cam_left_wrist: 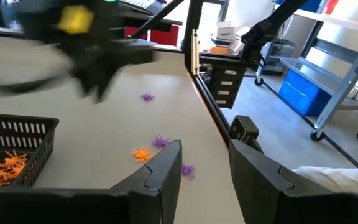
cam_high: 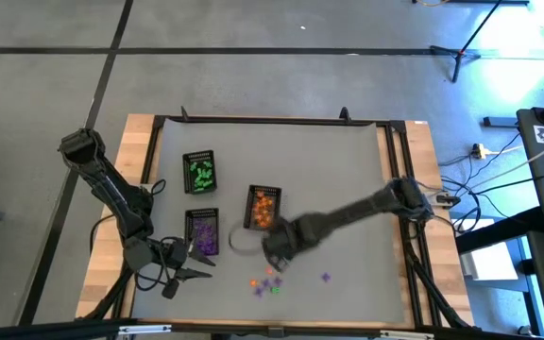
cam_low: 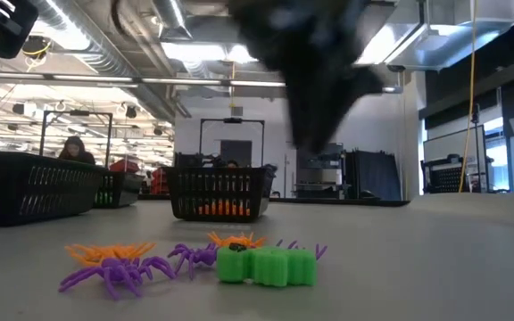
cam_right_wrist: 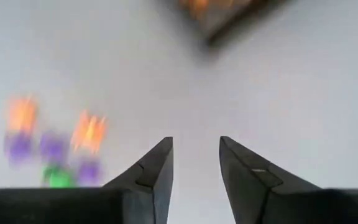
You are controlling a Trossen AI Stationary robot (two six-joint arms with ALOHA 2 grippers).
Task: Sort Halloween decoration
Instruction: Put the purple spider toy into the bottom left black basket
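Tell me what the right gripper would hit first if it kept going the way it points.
Probably bare grey table: the right gripper, jaws apart and empty, points at open surface. The black tray of orange trinkets lies farther along that line; depth is unclear.

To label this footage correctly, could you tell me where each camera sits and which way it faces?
High: overhead, straight down; both arms, three trays.
Low: tabletop level; loose decorations, right arm blurred above.
Left wrist: past the open left hand across the table.
Right wrist: down past the right hand.
All four show the orange tray.
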